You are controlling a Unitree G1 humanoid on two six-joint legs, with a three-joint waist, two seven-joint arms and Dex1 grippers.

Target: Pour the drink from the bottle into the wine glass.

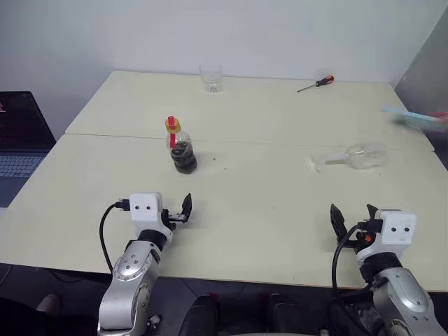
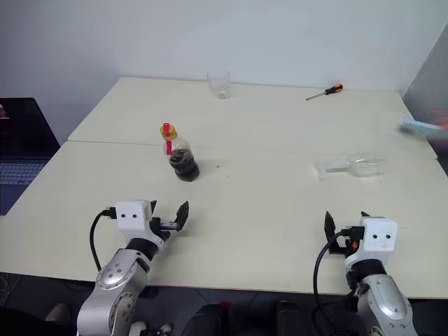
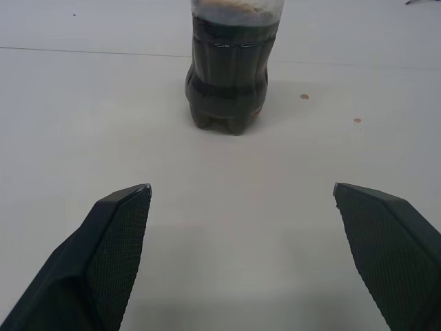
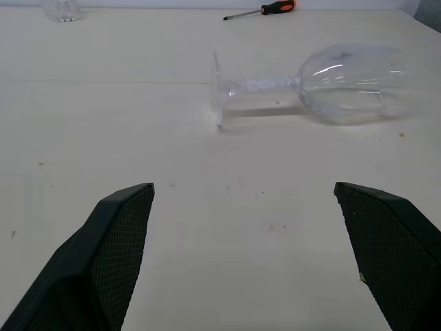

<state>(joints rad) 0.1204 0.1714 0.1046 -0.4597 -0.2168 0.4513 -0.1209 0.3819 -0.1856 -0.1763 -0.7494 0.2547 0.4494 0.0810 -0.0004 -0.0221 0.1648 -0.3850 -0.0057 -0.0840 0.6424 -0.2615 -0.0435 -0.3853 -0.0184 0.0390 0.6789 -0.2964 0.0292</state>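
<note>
On the pale desk (image 1: pixel 266 210) the bottle (image 1: pixel 181 146) stands upright with dark drink (image 1: pixel 184 157) in its lower part, while the wine glass (image 1: pixel 352 158) lies on its side well off to the right. The left gripper (image 1: pixel 183 209) and right gripper (image 1: pixel 352 217) hover spread wide near the front edge, holding nothing. A tumbler (image 1: pixel 211 78) and a screwdriver (image 1: pixel 316 84) sit at the far side.
</note>
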